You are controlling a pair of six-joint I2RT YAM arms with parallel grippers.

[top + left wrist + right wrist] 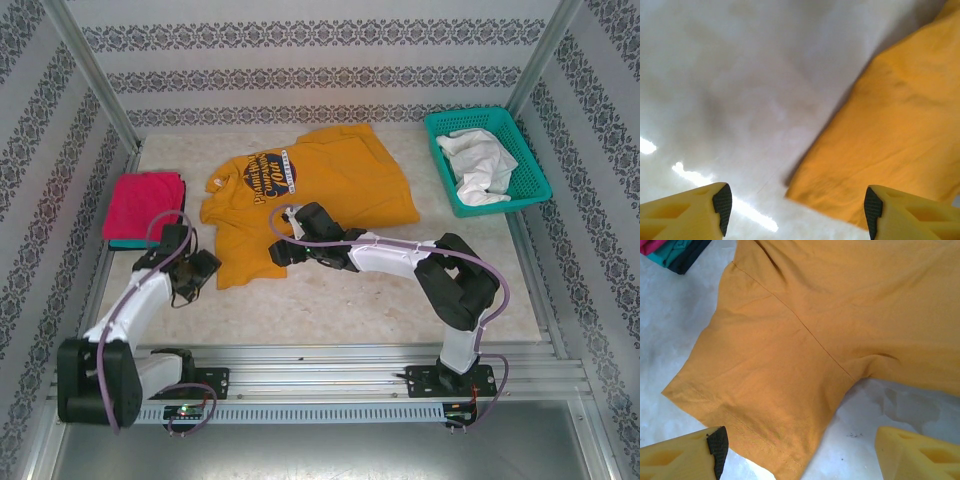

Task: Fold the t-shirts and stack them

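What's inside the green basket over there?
A crumpled white cloth lies inside the teal basket and covers most of its floor. A bit of the lattice bottom shows around it. Anything under the cloth is hidden.

**Bright, even light; one hazy close view**

From above, the table (400, 310) is evenly lit and sharp, with only faint shadows. The left wrist view is blurred and washed out, with white glare streaks on the table. The right wrist view is crisper; the mustard-orange shirt (815, 340) casts a soft shadow.
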